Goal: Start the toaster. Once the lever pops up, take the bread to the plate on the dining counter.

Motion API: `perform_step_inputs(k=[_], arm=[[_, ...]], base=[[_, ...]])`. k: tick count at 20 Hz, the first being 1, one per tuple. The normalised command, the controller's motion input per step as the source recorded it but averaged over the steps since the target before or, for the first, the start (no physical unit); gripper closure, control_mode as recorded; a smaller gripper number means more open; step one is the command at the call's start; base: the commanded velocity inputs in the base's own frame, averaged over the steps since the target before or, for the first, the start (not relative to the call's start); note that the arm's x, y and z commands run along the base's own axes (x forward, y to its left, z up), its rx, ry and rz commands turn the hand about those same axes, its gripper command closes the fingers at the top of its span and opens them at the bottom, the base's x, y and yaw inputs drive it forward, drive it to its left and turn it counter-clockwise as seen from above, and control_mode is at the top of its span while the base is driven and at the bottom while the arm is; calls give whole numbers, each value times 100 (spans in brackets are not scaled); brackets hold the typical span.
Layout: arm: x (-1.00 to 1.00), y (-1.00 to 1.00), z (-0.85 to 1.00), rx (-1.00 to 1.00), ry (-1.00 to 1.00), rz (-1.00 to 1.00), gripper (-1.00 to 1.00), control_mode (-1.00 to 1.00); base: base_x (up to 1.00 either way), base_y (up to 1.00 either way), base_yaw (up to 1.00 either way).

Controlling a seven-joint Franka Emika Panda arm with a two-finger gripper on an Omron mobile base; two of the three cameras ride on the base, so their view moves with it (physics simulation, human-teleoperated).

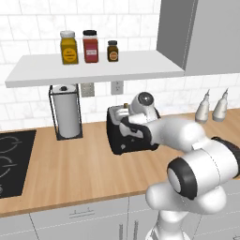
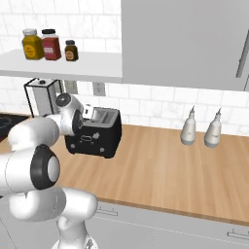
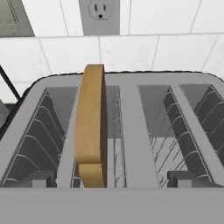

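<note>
Now jaws apart over toaster [image 1: 123,136] w/ bread [image 3: 90,127] in slot; towel roll [image 1: 66,111] nearby.

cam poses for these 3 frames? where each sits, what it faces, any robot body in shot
Left base view: behind-left of the arm, facing the toaster and wall counter.
Right base view: behind-right, arm at lower left, same toaster.
Hand view: above the toaster, looking into its slots at the bread; pincer tips at bottom.
Shared: toaster, wall outlet.
</note>
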Motion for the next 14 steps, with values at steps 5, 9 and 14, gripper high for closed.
perform_step_inputs(k=[5,9,14], arm=[[45,0,-8,0,0,-3,-100,-100],[51,0,-12,0,0,-4,-100,-100],[44,0,-17,0,0,-3,-100,-100]], base=[[0,0,0],[0,0,0],[0,0,0]])
